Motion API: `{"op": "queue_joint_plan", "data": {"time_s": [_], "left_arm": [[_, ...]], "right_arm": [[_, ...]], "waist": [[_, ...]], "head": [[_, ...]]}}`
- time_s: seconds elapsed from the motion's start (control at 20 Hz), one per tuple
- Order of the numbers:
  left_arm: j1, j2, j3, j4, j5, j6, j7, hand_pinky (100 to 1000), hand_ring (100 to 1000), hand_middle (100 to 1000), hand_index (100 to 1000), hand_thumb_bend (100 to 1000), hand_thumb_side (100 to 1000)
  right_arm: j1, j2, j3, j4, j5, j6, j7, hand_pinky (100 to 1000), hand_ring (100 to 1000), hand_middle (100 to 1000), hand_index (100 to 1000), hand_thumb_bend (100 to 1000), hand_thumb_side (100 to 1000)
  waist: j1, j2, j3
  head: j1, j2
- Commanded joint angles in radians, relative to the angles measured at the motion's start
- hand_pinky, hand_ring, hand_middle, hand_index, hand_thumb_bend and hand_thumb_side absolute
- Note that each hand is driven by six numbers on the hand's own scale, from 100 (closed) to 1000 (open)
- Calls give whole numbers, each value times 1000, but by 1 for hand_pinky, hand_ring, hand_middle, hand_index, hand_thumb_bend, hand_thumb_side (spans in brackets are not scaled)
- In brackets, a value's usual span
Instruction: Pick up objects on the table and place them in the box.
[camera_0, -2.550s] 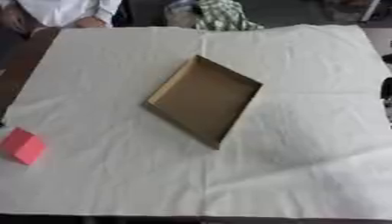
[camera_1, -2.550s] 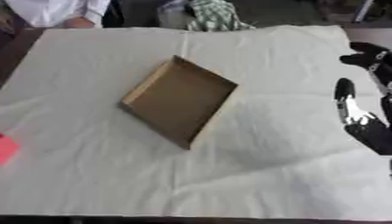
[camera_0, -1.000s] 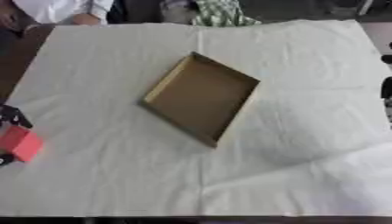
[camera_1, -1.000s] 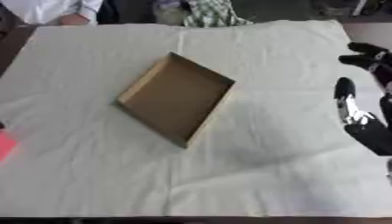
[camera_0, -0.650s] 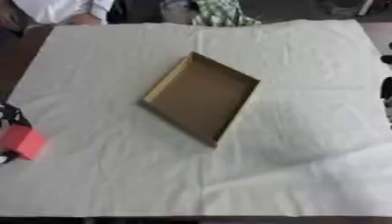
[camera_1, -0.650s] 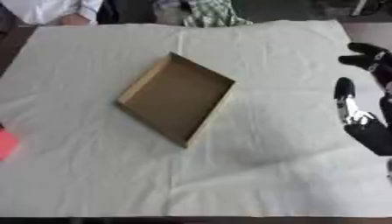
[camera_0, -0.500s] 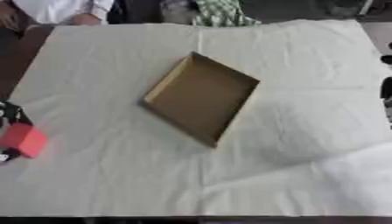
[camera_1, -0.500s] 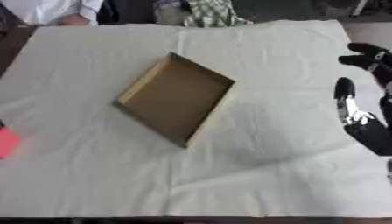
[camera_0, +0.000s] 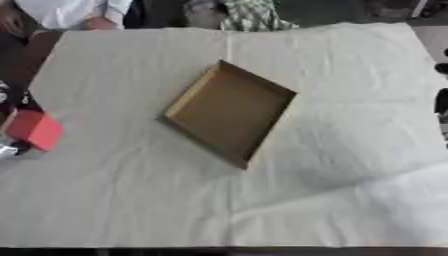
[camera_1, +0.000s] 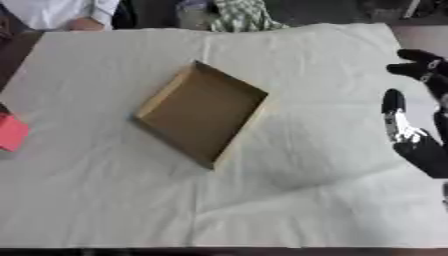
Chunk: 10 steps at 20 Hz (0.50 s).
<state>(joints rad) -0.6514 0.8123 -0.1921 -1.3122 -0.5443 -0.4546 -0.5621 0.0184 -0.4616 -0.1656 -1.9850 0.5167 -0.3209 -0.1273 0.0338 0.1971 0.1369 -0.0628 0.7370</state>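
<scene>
Left hand (camera_0: 10, 107) has closed on the red block (camera_0: 35, 129), apparently lifting it, far left of the empty box (camera_0: 229, 112); right hand (camera_1: 411, 135) idles open.

A wrinkled cream cloth (camera_0: 332, 150) is covering most of the table. Beyond its far edge the room is lying in dark shadow, and a bundle of green-and-white checked fabric (camera_0: 249, 14) is resting against the far edge, near the middle.

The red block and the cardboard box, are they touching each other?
Apart. The left eye view shows the red block at the left edge, with a wide strip of bare white cloth between it and the cardboard box.
</scene>
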Motion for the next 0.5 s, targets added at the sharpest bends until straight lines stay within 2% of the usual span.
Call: {"op": "queue_joint_plan", "data": {"time_s": [0.05,0.5], "left_arm": [[-55,0,-10,-21,23,9,-22,581,650,606,713,290,100],[-236,-164,-57,5,40,10,-70,580,641,604,714,243,100]], "right_arm": [[-2,-23,-4,-15,-6,-3,3,881,805,856,809,100,871],[-1,-29,-3,-15,-10,-9,4,882,808,858,811,100,868]], "waist": [[1,-17,1],[-2,-26,-2]], "head": [[5,7],[16,13]]}}
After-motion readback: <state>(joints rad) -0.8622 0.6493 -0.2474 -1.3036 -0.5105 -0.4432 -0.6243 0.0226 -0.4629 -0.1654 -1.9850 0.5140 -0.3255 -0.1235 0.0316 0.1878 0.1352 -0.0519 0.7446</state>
